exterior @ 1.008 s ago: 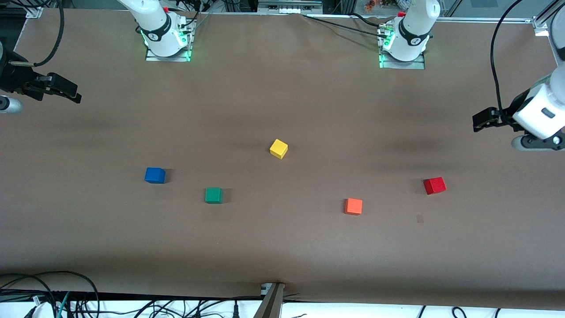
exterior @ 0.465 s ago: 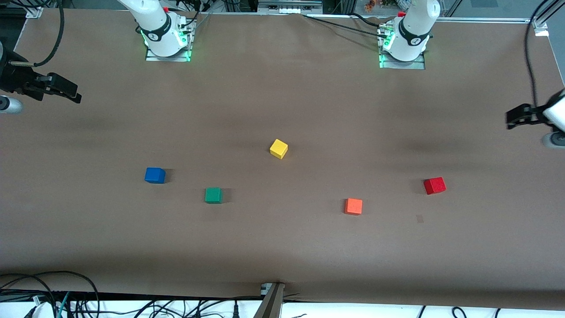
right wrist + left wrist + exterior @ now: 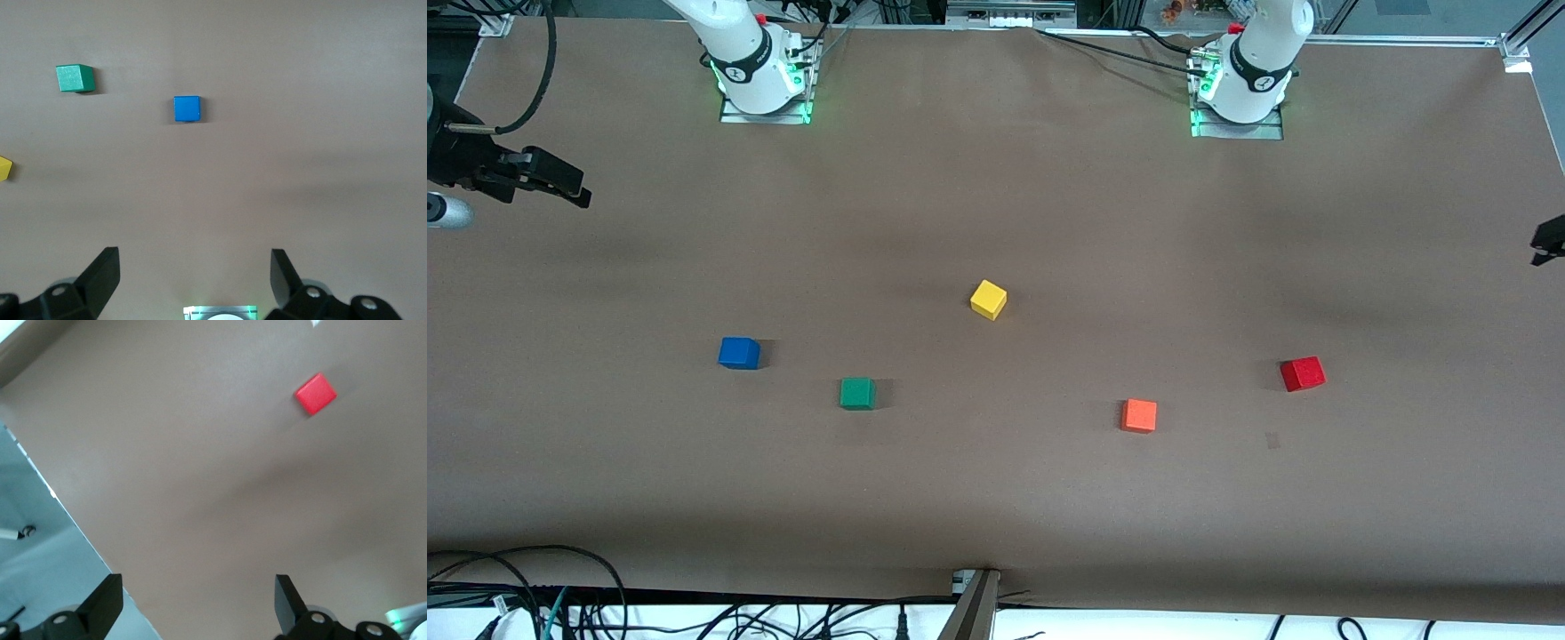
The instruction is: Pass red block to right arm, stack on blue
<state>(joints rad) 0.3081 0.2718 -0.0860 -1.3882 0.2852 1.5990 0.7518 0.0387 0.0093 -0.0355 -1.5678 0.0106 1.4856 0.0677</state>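
The red block (image 3: 1303, 373) lies on the brown table toward the left arm's end; it also shows in the left wrist view (image 3: 315, 393). The blue block (image 3: 739, 353) lies toward the right arm's end and shows in the right wrist view (image 3: 187, 109). My left gripper (image 3: 1545, 241) is up at the table's end by the left arm, mostly out of the front view; in its wrist view it (image 3: 199, 603) is open and empty. My right gripper (image 3: 567, 188) waits over the table's end by the right arm, open and empty (image 3: 193, 273).
A green block (image 3: 857, 393) lies beside the blue one, a yellow block (image 3: 988, 300) near the middle, and an orange block (image 3: 1139, 415) beside the red one. The table's edge (image 3: 73, 527) lies under my left gripper. The arm bases (image 3: 763, 84) stand along the table's edge farthest from the front camera.
My left gripper has moved outward past the table's end, almost leaving the front view. The right arm and all blocks have not moved.
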